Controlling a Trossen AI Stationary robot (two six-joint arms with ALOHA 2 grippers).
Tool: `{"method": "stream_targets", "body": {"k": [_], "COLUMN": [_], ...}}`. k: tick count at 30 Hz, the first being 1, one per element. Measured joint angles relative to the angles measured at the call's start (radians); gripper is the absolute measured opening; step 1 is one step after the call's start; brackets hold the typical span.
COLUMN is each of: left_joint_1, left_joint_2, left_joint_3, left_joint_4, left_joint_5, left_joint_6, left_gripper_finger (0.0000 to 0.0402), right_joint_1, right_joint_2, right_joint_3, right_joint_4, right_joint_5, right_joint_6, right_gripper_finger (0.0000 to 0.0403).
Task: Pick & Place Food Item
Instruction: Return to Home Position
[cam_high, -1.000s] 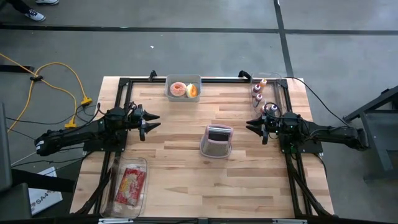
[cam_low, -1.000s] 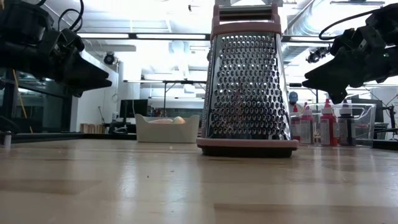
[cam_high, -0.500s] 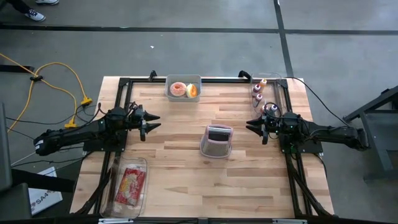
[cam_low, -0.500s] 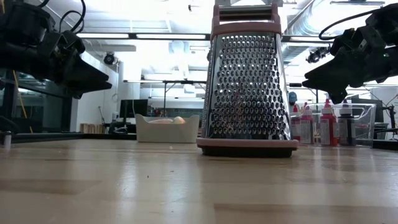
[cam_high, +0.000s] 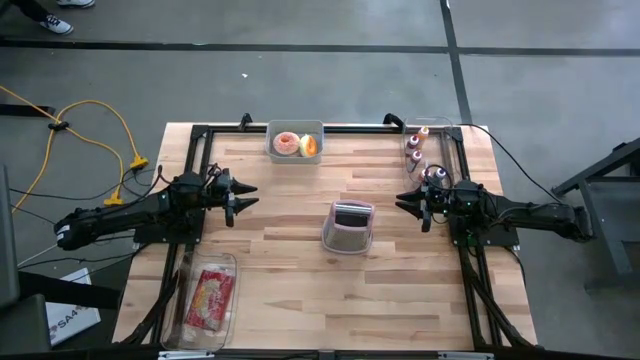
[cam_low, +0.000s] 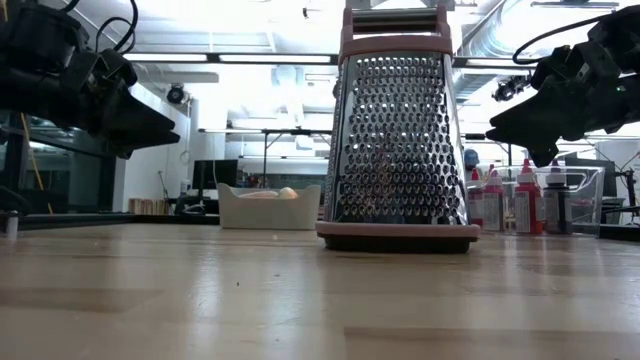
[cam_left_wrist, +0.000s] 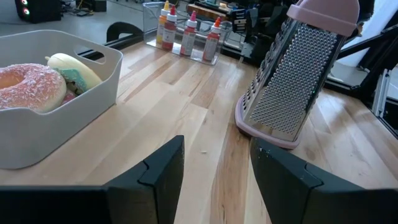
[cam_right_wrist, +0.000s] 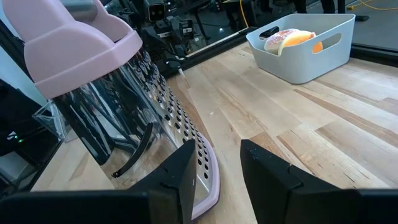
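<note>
Hovering unmoved since before, left gripper (cam_high: 244, 199) and right gripper (cam_high: 404, 203) face each other across the grater (cam_high: 348, 228), both slightly open, empty; a donut and other things sit in the gray bin (cam_high: 296, 160).

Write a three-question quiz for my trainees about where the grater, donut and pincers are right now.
1. True or false: the grater stands upright on the table.
2. Where is the pink donut? A in the gray bin; B on bare wood; C atop the grater.
3. Fill in: the left pincer and right pincer both hang ____, holding nothing.
Key: 1 true; 2 A; 3 open.
</note>
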Motion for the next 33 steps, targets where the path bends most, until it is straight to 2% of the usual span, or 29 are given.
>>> {"method": "stream_targets", "body": {"k": [33], "left_joint_1": [0.000], "left_joint_2": [0.000], "left_joint_3": [0.000], "left_joint_4": [0.000], "left_joint_5": [0.000], "left_joint_6": [-0.008], "left_gripper_finger": [0.0179], "right_joint_1": [0.000], "right_joint_2": [0.000], "right_joint_3": [0.000], "right_joint_4": [0.000], "right_joint_5": [0.000], "right_joint_6": [0.000], "right_gripper_finger": [0.0114]}}
